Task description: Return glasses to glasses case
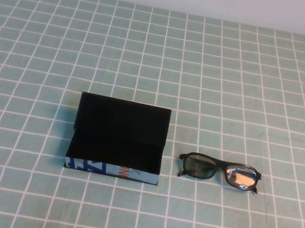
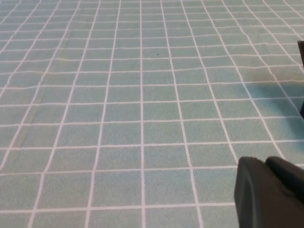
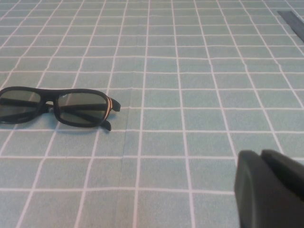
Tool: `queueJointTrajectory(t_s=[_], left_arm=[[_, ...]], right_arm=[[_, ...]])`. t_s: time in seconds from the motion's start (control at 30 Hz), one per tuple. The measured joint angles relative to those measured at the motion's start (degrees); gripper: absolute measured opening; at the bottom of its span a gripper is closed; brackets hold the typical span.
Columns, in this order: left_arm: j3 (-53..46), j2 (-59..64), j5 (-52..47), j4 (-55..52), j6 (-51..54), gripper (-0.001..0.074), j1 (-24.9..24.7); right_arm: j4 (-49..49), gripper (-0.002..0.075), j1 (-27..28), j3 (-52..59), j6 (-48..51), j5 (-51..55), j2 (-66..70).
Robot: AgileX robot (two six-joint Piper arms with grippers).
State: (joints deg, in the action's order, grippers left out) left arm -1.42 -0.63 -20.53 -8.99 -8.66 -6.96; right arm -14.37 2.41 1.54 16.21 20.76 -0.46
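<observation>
Glasses lie on the tabletop right of the open glasses case; right end effector closed, empty; left end effector closed, empty.

Neither arm shows in the high view. The right tool sits low above the tabletop, its fingers closed; the left tool likewise hangs low
</observation>
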Motion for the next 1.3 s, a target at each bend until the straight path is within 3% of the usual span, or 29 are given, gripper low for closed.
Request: queueJointTrajectory(t_s=[0.27, 0.43, 0.67, 0.8, 1.0, 1.1, 1.3], left_arm=[[0.0, 0.0, 0.7, -4.7, 2.0, -0.0002, 0.0], [-0.1, 0.0, 8.7, -4.7, 2.0, -0.0002, 0.0], [-0.1, 0.0, 29.8, -4.6, -3.8, -0.0002, 0.0], [-0.1, 0.0, 34.0, -4.6, -4.7, -0.0002, 0.0], [-0.1, 0.0, 36.1, -4.7, -4.9, -0.0002, 0.0], [-0.1, 0.0, 43.0, -4.7, -5.1, -0.0002, 0.0], [-0.1, -0.1, 58.1, -4.9, -8.9, -0.0002, 0.0]], right_arm=[[0.0, -0.0013, 0.0, 0.0, 0.0, 0.0, 0.0], [0.0, -0.0013, 0.0, 0.0, 0.0, -2.4, 0.0], [-0.4, -0.0013, 0.0, 0.0, 0.0, -22.4, 0.0], [-0.6, -0.0013, 0.0, 0.0, 0.0, -31.8, 0.0], [-0.8, -0.0013, 0.0, 0.0, 0.0, -36.1, 0.0], [-0.8, -0.0013, 0.0, 0.0, -2.5, -39.7, 0.0], [-0.9, -0.0013, 0.0, 0.0, -9.7, -59.3, -0.1]])
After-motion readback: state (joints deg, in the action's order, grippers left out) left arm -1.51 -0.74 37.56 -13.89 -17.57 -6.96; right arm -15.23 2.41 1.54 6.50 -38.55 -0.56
